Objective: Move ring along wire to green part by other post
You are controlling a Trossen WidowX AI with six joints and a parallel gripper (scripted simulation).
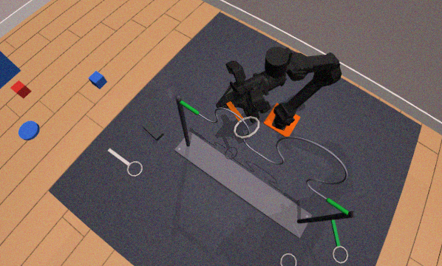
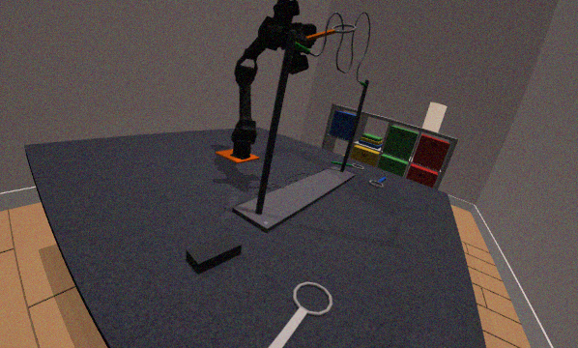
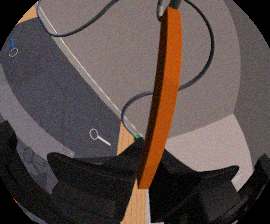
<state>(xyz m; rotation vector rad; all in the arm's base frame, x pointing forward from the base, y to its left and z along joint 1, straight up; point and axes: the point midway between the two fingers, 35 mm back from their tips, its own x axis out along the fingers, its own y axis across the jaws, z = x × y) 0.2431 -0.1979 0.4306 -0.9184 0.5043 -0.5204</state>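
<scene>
The pincer [image 3: 144,141] is closed on the orange handle [image 1: 235,111] [image 2: 320,35] [image 3: 167,95]; from there the handle's long axis runs toward five o'clock in the top view, ending in the ring [image 1: 236,132] [image 2: 344,29] around the thin wire [image 1: 262,155] [image 2: 337,53] [image 3: 212,47].

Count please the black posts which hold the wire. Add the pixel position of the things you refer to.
2. In the exterior view, the near post [image 1: 183,123] [image 2: 275,126] stands at one end of the grey base [image 1: 243,181] [image 2: 299,195] [image 3: 28,122], the far post [image 1: 322,218] [image 2: 356,126] at the other.

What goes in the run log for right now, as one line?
gripper: shut on orange handle | ring: around grey wire, between posts | release: not done
</scene>
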